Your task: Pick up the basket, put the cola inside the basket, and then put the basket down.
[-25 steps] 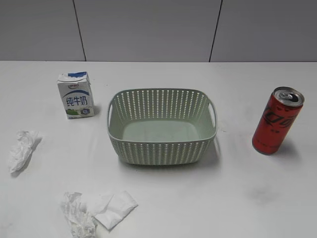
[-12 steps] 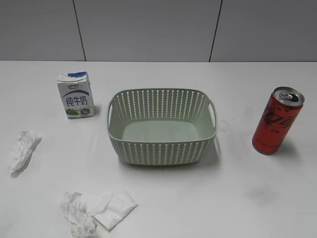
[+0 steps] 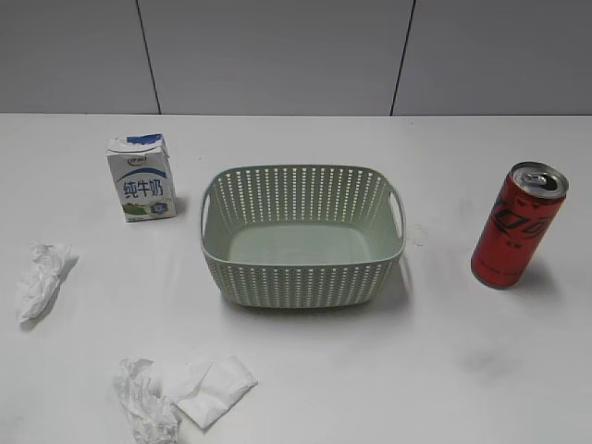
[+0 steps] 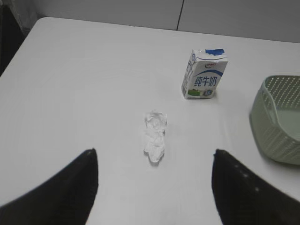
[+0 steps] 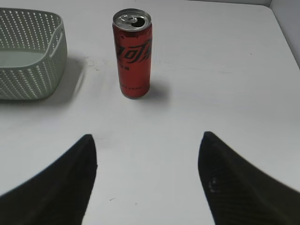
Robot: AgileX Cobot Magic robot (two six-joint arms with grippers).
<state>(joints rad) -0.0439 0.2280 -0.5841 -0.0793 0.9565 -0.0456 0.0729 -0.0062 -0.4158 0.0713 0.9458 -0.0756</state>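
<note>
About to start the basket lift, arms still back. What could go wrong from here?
1. The cola is tall, slim and upright; a glancing touch from the right gripper may tip it.
2. The basket has slotted sides, so a finger could catch in a slot.
3. A tissue lies ahead of the left gripper and may get dragged.

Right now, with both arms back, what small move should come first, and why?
Probably the left gripper should move right toward the basket: it sits empty on the table, untouched. Both grippers are open; the right gripper already faces the upright cola.
</note>
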